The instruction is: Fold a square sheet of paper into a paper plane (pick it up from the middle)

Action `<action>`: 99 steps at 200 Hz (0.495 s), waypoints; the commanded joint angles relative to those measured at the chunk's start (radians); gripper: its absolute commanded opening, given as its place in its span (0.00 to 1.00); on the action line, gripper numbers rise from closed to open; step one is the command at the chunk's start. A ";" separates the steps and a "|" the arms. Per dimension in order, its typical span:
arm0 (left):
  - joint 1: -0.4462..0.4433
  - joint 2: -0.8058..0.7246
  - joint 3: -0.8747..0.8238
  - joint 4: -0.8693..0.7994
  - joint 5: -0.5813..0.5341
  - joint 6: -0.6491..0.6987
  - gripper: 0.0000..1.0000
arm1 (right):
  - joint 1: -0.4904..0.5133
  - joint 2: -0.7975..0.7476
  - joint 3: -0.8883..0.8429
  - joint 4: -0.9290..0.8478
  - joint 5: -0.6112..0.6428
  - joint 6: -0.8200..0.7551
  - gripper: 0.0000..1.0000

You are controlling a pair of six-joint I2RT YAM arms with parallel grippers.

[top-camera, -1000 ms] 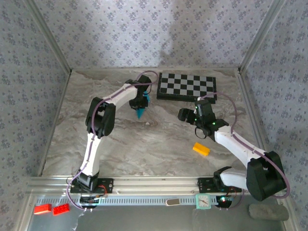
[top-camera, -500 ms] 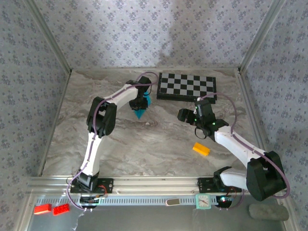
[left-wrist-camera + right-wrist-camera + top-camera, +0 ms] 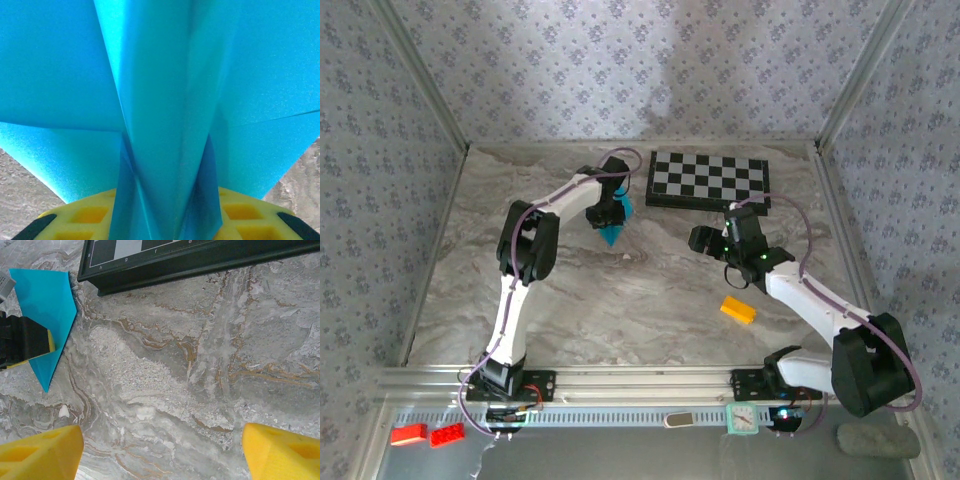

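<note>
The left gripper [image 3: 606,212] is hanging over the far middle of the tabletop [image 3: 620,310], just left of the chessboard [image 3: 710,178]. The cyan paper plane [image 3: 614,230] is sitting between its jaws, nose showing toward the near edge. In the left wrist view, the plane's centre fold is filling the gap between the yellow fingers [image 3: 82,216]. The jaws are standing partly apart, and I cannot tell whether they are pinching it. The right gripper [image 3: 162,442] is hovering wide open over bare marble, gripping nothing, with the yellow-orange block [image 3: 739,310] lying nearby.
</note>
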 commanded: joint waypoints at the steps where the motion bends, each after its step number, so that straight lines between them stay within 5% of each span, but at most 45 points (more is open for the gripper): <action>1: 0.004 0.041 -0.014 -0.013 0.021 -0.002 0.37 | -0.003 0.008 -0.005 0.001 -0.010 0.011 0.84; 99: 0.005 -0.118 0.035 -0.045 -0.002 -0.004 0.47 | -0.006 -0.027 -0.001 -0.020 0.051 0.010 0.85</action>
